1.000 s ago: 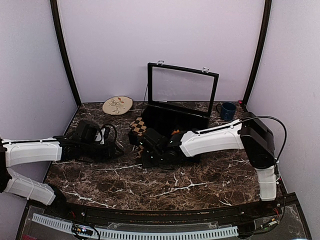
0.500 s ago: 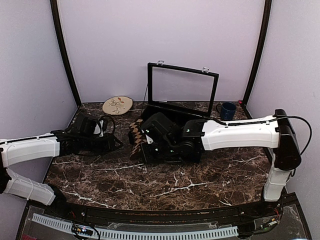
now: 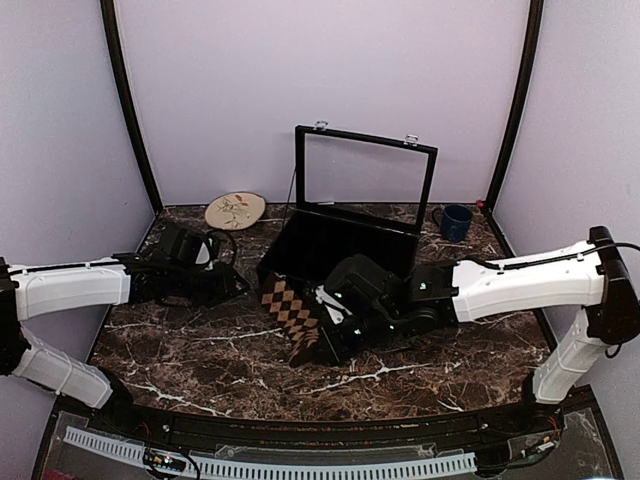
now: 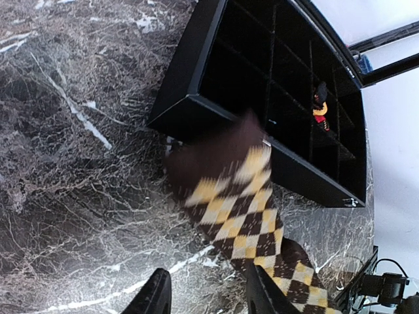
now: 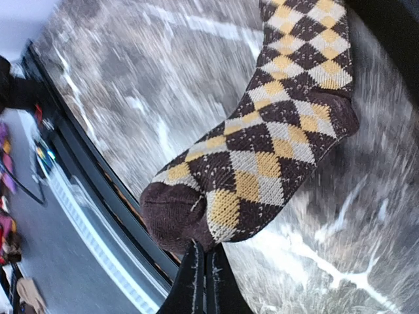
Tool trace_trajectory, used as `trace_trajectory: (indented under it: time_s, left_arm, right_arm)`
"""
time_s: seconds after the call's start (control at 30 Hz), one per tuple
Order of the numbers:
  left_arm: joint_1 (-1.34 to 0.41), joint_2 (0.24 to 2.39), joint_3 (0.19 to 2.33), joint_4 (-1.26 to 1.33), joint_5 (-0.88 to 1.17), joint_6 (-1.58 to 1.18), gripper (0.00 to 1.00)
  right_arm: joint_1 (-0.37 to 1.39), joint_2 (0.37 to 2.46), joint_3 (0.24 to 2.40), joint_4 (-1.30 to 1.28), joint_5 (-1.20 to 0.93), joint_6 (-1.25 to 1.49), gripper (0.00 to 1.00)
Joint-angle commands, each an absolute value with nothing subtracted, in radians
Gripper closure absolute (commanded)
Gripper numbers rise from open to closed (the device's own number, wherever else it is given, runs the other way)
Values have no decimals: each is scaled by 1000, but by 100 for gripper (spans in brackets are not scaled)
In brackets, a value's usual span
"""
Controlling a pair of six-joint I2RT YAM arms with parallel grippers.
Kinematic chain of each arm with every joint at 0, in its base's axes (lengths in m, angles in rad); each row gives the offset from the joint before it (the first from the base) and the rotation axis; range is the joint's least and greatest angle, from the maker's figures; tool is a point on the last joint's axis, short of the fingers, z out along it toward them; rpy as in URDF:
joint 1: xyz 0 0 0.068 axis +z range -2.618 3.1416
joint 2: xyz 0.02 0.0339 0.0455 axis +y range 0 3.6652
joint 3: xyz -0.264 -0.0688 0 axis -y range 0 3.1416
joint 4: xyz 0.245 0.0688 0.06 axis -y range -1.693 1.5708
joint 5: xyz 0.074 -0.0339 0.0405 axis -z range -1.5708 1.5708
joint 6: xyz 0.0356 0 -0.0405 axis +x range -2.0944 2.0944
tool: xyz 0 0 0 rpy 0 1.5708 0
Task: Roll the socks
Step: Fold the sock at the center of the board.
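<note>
The tan-brown and black argyle sock hangs stretched just in front of the black case's left front corner. My right gripper is shut on its dark toe end, as the right wrist view shows, with the fingers pinched together on the sock. My left gripper is open and empty to the left of the sock. In the left wrist view the sock lies just ahead of my open left gripper, apart from it. The red, orange and black sock sits in a compartment of the case.
The black case stands open at the back middle, its glass lid upright. A blue mug is at the back right and a round decorated plate at the back left. The table's front edge is a short way in front of the held sock.
My right arm has drawn the tan-brown sock from beside the case's left corner toward the near middle of the table, stretching it out. My left gripper has shifted only slightly.
</note>
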State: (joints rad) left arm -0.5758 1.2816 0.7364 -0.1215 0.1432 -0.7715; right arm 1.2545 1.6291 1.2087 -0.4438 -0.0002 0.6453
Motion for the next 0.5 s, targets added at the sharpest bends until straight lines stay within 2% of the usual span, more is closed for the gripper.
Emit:
trace_trajectory:
  time_s: [0.0, 0.2, 0.47]
  left_arm:
    - [-574, 1292, 726, -117, 161, -796, 58]
    - [-608, 1309, 710, -106, 144, -805, 58]
    - [-674, 1310, 692, -96, 115, -827, 58]
  right_arm:
    - [1262, 1560, 1027, -368, -74, 696, 100]
    - [1262, 1541, 901, -310, -122, 721, 100]
    - [1257, 1582, 1060, -442, -102, 635, 100]
